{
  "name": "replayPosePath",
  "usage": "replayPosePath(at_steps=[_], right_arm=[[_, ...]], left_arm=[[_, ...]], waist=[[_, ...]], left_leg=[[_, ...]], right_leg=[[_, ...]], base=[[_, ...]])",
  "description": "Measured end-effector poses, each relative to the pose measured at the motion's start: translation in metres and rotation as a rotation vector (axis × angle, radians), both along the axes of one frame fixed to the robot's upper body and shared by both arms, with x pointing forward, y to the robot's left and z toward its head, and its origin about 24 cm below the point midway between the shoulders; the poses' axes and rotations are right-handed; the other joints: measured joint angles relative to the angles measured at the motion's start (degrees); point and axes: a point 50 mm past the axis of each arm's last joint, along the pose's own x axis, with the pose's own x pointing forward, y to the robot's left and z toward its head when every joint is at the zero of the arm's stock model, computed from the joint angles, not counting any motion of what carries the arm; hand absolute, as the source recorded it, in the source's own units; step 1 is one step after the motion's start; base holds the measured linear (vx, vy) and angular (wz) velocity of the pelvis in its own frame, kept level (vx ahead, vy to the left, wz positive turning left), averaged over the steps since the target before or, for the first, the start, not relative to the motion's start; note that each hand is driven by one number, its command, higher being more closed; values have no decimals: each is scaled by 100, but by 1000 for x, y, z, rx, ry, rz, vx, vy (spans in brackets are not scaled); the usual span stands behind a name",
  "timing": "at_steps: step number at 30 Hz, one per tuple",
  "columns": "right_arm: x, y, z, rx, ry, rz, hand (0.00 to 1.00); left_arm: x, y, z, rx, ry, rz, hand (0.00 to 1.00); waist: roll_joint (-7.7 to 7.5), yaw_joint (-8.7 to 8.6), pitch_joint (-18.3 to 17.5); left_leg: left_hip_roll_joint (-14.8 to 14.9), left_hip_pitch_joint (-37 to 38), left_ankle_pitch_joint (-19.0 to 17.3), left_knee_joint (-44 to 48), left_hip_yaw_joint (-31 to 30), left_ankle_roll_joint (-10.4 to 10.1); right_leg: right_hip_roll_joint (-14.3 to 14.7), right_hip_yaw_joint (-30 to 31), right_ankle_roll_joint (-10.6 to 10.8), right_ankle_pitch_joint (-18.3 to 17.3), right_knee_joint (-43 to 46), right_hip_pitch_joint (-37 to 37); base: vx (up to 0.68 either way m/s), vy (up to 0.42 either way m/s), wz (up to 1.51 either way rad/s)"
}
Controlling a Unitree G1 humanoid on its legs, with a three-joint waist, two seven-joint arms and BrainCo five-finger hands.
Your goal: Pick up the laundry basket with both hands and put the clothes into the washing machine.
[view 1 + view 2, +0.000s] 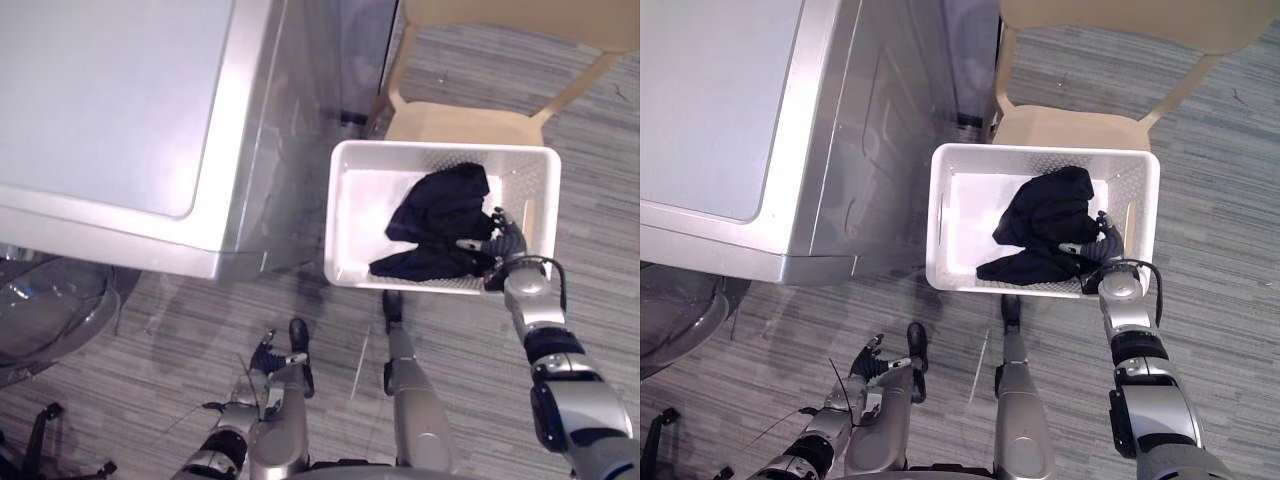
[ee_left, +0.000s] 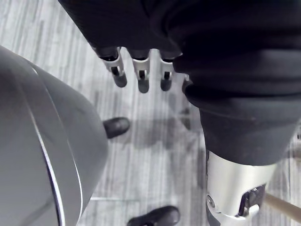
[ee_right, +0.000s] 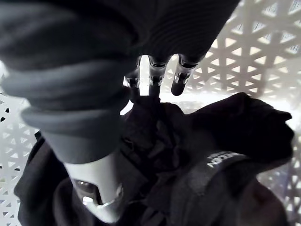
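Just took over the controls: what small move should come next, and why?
Probably curl the fingers of the right hand round the dark crumpled garment: that hand sits open over it inside the white perforated plastic basket, while the left hand hangs open well short of it.

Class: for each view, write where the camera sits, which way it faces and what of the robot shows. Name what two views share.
Left eye view: on the head, looking down at a silver-grey washing machine, a white perforated laundry basket, a beige wooden chair; left hand low, right hand in basket.
Right eye view: beside it, same look.
Left wrist view: on that wrist, faces grey striped floor past open fingers.
Right wrist view: faces into the basket, fingers over dark crumpled clothes.
Shared: basket and clothes, in eye and right wrist views.
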Motion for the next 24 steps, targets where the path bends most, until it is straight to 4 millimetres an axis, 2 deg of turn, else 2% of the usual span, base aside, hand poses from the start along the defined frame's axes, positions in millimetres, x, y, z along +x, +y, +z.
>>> replayPosePath(at_steps=[6, 14, 15, 19, 24], right_arm=[[14, 0, 18, 5, -18, -10, 0], [27, -19, 60, 28, -109, -121, 0], [27, -24, 66, 19, -125, -135, 100], [27, -33, 83, -7, -169, -166, 100], [26, -35, 85, -1, -179, -177, 100]], left_arm=[[5, 1, 5, -12, -39, 30, 0], [22, -2, 21, -46, -127, 64, 0], [24, -3, 25, -51, -145, 60, 0], [31, -12, 32, -65, -180, 60, 0], [42, -28, 45, -130, -244, 61, 0]], waist=[[-82, 35, 55], [-104, 176, 273], [-109, 188, 276], [-110, 211, 280], [-111, 326, 279]], left_leg=[[-18, -193, 18, 58, -108, 29], [-105, -899, 73, 238, -245, 110], [-113, -1019, 77, 256, -271, 116], [-76, -1362, 106, 369, -380, 122], [-9, -1590, 116, 491, -419, 105]], right_leg=[[-28, -75, 79, 69, 1, -110], [-121, -157, 164, 295, 1, -637], [-135, -169, 164, 296, 0, -728], [-163, -301, 164, 295, 1, -945], [-146, -439, 163, 295, 1, -1041]], base=[[-11, 0, 8], [-31, 10, 10], [-21, 2, 13], [-16, -7, 15], [3, -2, 9]])
